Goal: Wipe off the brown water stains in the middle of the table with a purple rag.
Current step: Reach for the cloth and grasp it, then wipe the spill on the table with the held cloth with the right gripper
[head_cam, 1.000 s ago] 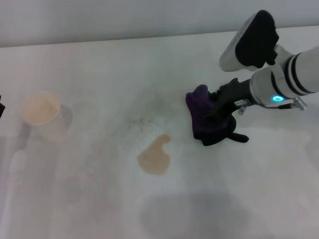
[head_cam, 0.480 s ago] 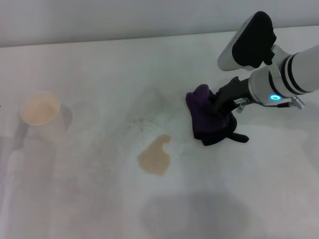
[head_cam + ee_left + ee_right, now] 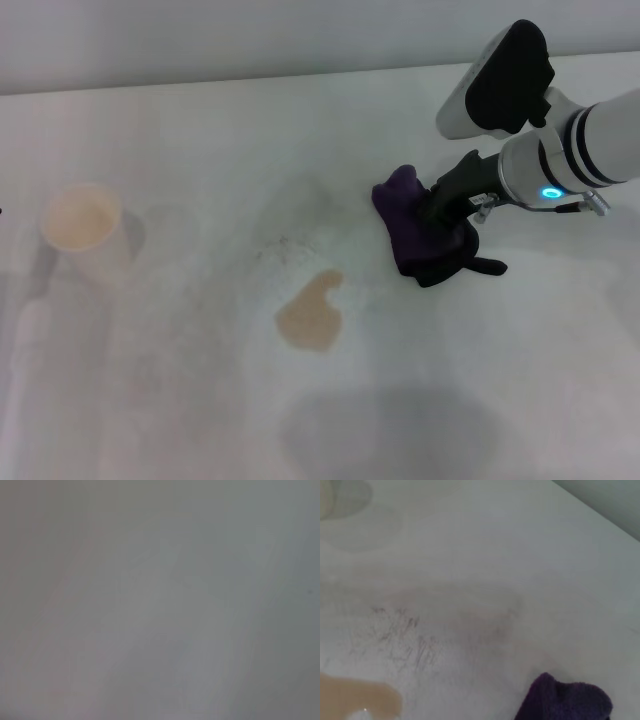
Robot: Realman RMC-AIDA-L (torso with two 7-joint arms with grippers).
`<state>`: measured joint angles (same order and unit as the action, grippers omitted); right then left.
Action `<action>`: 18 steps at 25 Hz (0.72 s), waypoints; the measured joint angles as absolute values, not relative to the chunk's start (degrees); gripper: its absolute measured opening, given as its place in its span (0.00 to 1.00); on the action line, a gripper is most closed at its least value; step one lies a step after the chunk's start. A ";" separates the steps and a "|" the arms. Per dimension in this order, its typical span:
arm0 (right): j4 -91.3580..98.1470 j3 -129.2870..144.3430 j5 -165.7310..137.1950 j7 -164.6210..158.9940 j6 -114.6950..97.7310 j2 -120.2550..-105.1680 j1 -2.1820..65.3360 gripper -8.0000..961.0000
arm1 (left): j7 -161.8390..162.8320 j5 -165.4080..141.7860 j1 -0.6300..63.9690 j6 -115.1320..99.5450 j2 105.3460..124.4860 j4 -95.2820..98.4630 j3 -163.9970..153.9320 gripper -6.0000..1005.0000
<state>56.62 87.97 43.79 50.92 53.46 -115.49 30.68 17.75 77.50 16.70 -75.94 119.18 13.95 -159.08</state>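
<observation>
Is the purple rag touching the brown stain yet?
Apart. The head view shows bare table between the purple rag and the brown water stains.

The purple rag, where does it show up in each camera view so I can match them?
Head view: the purple rag lies right of centre, under the right end effector.
Left wrist view: not in it.
Right wrist view: a purple bunch at the bottom edge, toward the right.
Shared landmark: the brown water stains, also at the right wrist view's lower left corner.
</observation>
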 joint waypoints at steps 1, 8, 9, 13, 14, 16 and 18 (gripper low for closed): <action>57.08 87.98 44.09 51.15 54.00 -115.48 30.74 0.11 | 17.76 77.51 16.70 -75.94 119.18 13.92 -159.08 0.88; 61.05 89.23 47.75 56.63 60.41 -115.77 31.35 0.08 | 17.75 77.52 16.70 -76.01 119.18 13.83 -159.09 0.88; 61.85 89.85 48.65 57.68 61.96 -115.76 31.51 0.08 | 17.75 77.52 16.70 -76.01 119.18 13.79 -159.09 0.88; 64.36 91.80 53.01 62.63 68.45 -115.71 32.38 0.08 | 17.75 77.52 16.70 -76.03 119.18 13.78 -159.08 0.88; 64.80 92.22 54.04 63.58 70.09 -115.76 32.72 0.08 | 17.75 77.52 16.71 -76.03 119.18 13.78 -159.09 0.88; 65.63 93.41 56.36 64.97 73.15 -115.81 33.56 0.08 | 17.76 77.52 16.85 -76.03 119.18 13.78 -159.09 0.88; 65.99 94.76 57.75 65.85 74.49 -115.81 34.05 0.08 | 17.75 77.52 17.05 -76.03 119.18 13.79 -159.08 0.88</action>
<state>65.99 94.77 57.75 65.85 74.49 -115.81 34.05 17.75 77.52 17.05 -76.03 119.18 13.79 -159.08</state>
